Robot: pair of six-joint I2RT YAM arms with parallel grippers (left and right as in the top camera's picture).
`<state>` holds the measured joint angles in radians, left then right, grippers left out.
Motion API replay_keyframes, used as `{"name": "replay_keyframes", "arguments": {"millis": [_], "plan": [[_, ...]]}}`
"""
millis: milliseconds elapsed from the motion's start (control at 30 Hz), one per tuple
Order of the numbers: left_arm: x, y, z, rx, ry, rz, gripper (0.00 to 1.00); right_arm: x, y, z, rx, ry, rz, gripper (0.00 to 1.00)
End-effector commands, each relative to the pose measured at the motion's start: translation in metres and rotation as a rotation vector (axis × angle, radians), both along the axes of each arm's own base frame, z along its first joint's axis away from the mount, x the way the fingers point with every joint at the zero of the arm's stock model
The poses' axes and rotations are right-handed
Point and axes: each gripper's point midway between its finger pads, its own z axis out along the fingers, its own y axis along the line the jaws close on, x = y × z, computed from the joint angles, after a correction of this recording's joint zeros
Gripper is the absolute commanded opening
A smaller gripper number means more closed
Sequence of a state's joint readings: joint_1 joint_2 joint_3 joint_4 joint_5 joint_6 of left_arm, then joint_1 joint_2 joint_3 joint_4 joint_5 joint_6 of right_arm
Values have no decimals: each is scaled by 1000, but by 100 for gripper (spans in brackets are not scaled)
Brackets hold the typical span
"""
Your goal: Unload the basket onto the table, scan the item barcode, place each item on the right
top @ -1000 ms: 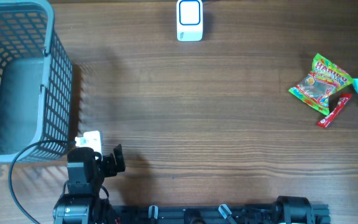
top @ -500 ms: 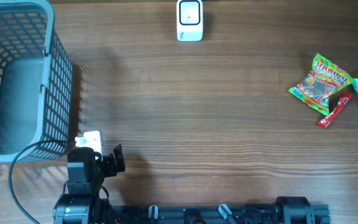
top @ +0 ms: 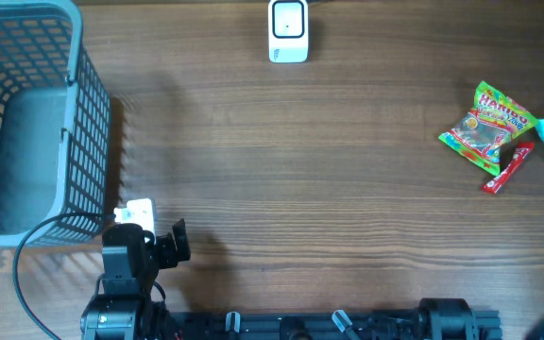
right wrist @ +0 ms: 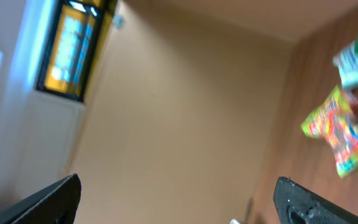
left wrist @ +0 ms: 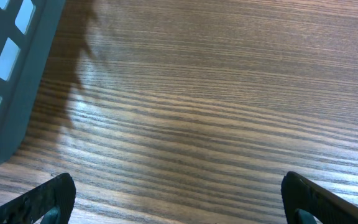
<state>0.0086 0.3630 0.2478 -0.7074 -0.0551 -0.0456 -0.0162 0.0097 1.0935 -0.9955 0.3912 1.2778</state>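
**A:** From overhead, where is the left gripper (top: pixel 157 227)?

**B:** It sits low over the brown wooden table (top: pixel 329 170), with the grey plastic mesh basket (top: pixel 26 123) just beside it on its left. The white box-shaped barcode scanner (top: pixel 289 30) is well ahead of it and to its right. The green and yellow plastic sweets bag (top: pixel 487 123), which I take to be the item, lies far off to its right. A red stick-shaped packet (top: pixel 508 168) touches the bag's near corner.

**A:** And the left wrist view?

**B:** The fingers are spread wide with only bare table between them. The basket wall is just off the left finger.

**A:** The right wrist view?

**B:** The right gripper (right wrist: pixel 176 202) is also spread wide and holds nothing. Its camera is tipped up towards a wall, and the bag shows ahead, beyond the right finger.

**A:** How will the bag handle?

**B:** I expect it to be light, soft and crinkly, with slick film that could slide or buckle. I would pinch a flat sealed edge, not the bulging middle, so the printed face stays smooth for the scanner. I can't see a barcode, so it may be underneath.
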Motion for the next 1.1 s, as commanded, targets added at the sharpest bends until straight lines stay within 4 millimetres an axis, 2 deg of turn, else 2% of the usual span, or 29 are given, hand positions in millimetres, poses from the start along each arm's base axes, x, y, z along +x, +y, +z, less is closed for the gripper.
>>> {"name": "replay_keyframes", "arguments": {"millis": [0, 100, 167, 267, 300, 333, 400, 467, 533, 600, 633, 733, 900, 1000, 1067], "plan": [[0, 3, -1, 15, 0, 2, 100, 33, 30, -16, -15, 39, 186, 100], [0, 3, -1, 15, 0, 2, 100, 56, 43, -28, -197, 103, 251, 100], [0, 2, -1, 15, 0, 2, 100, 82, 53, -48, -328, 160, 312, 100], [0, 2, -1, 15, 0, 2, 100, 108, 76, -62, -438, 139, 433, 100], [0, 2, -1, 15, 0, 2, 100, 122, 81, -80, -411, 157, 469, 100], [0, 2, -1, 15, 0, 2, 100, 127, 73, -94, -372, 197, 436, 100], [0, 3, -1, 15, 0, 2, 100, 129, 70, -120, -253, 270, 435, 100], [0, 2, -1, 15, 0, 2, 100, 127, 61, -134, -100, 303, 384, 100], [0, 3, -1, 15, 0, 2, 100, 126, 53, -134, -164, 321, 337, 100], [0, 3, -1, 15, 0, 2, 100, 127, 46, -125, -376, 344, 298, 100], [0, 3, -1, 15, 0, 2, 100, 127, 39, -123, -427, 359, 261, 100], [0, 3, -1, 15, 0, 2, 100, 130, 28, -122, -501, 375, 187, 100], [0, 3, -1, 15, 0, 2, 100, 167, 45, -114, -753, 198, 205, 100], [0, 3, -1, 15, 0, 2, 100, 176, 46, -118, -761, 131, 187, 100], [0, 2, -1, 15, 0, 2, 100, 183, 46, -128, -764, 94, 175, 100]]}}
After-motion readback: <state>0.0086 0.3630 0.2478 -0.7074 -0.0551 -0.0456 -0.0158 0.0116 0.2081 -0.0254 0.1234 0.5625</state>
